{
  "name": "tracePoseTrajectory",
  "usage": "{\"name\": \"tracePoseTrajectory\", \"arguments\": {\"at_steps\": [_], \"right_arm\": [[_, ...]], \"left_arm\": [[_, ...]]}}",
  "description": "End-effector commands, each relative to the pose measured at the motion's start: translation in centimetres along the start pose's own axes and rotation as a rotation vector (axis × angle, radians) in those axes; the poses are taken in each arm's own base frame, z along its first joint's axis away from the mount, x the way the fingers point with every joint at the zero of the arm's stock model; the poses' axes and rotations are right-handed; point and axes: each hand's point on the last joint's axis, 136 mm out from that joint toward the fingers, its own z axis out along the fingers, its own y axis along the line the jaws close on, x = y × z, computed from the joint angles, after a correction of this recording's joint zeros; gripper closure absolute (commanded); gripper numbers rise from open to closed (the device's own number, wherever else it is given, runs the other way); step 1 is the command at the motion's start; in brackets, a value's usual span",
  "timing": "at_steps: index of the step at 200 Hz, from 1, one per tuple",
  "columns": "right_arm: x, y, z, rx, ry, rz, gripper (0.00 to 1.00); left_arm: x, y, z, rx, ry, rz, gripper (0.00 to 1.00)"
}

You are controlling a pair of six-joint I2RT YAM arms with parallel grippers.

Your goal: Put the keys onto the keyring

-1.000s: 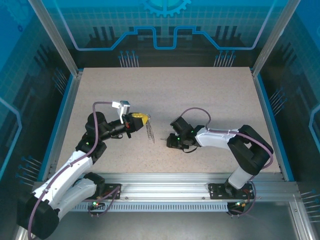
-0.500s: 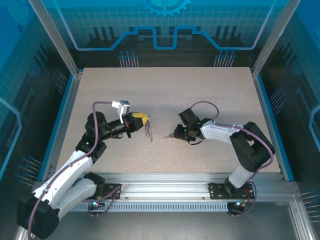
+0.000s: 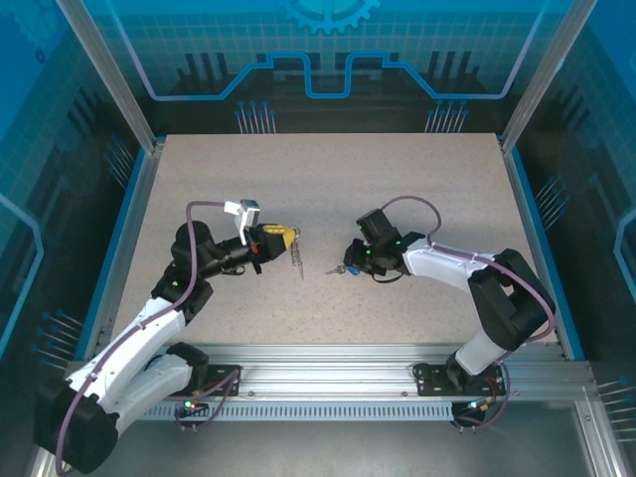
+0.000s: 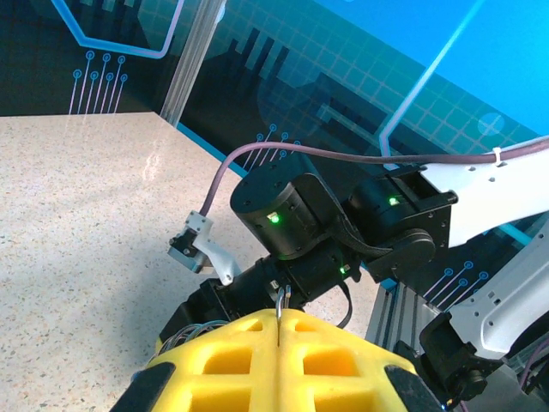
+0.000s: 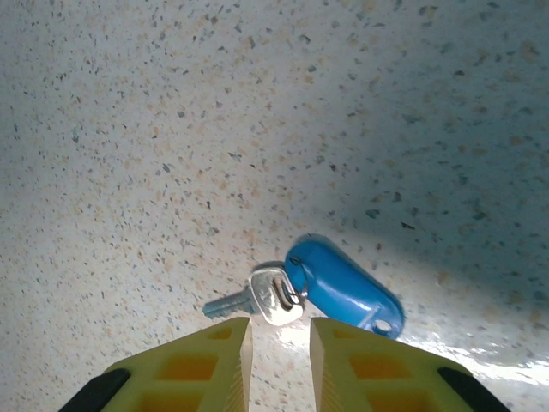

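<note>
The silver key (image 5: 271, 299) lies flat on the speckled table, joined by a small ring to a bright blue plastic tag (image 5: 343, 287). My right gripper (image 5: 280, 326) is open just short of the key's head, nothing between its yellow fingers. From above, the key (image 3: 336, 269) pokes out left of the right gripper (image 3: 355, 265). My left gripper (image 3: 289, 238) is held above the table, shut on a thin metal ring (image 4: 281, 300) of the keyring. The keyring's silver coiled spring (image 3: 296, 260) hangs below it. The dark strap is hidden.
The table (image 3: 328, 179) is speckled beige with blue rails at the sides and glass walls behind. The right arm's black wrist (image 4: 292, 219) faces the left wrist camera at close range. Well over a hand's width separates the two grippers.
The right gripper has lifted and turned off the spot it covered, exposing the key on the table to its left. The left arm holds still; the spring sways slightly.
</note>
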Motion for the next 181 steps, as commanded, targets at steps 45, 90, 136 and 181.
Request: {"name": "tracePoseTrajectory", "arguments": {"at_steps": [45,90,136,181], "right_arm": [[0.8,1.1,1.9,-0.008,0.046,0.025,0.75],[1.1,0.5,2.4,0.013,0.055,0.034,0.75],[1.2,0.4,2.9,0.018,0.061,0.037,0.75],[1.2,0.2,3.3,0.031,0.066,0.04,0.76]], "left_arm": [[-2.3,-1.8,0.1,0.057,-0.047,0.08,1.0],[-2.2,-1.7,0.3,0.058,-0.042,0.078,1.0],[-2.1,-1.7,0.4,0.059,-0.039,0.079,1.0],[-2.2,-1.6,0.5,0.06,-0.038,0.08,1.0]]}}
